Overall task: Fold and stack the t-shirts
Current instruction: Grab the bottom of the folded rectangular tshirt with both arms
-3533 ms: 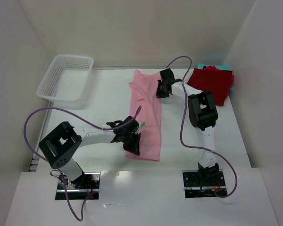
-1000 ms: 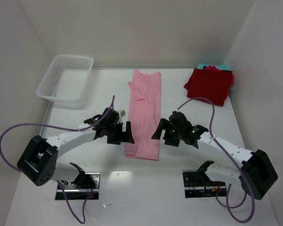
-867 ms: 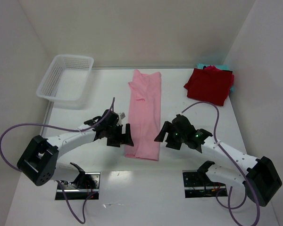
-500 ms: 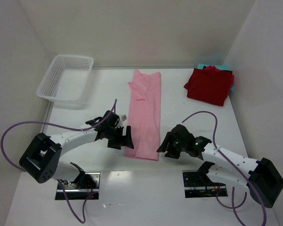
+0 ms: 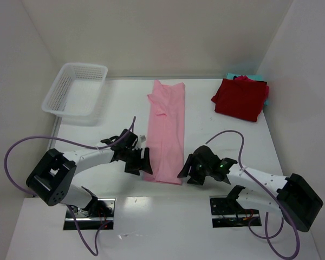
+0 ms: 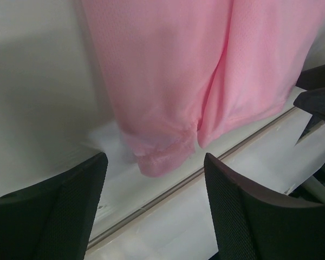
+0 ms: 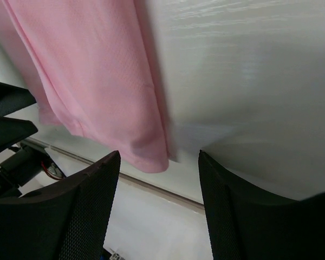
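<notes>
The pink t-shirt (image 5: 166,130) lay in a long strip down the middle of the table (image 5: 222,135). It looked soft, thin and floppy, so its two near corners seemed the best places to pinch. You had both arms reaching low and inward to that near end. Your left gripper (image 5: 142,162) had its fingers spread at the left corner, holding nothing. Your right gripper (image 5: 185,169) was spread the same way at the right corner. The dark red t-shirt (image 5: 240,98) sat folded far right.
</notes>
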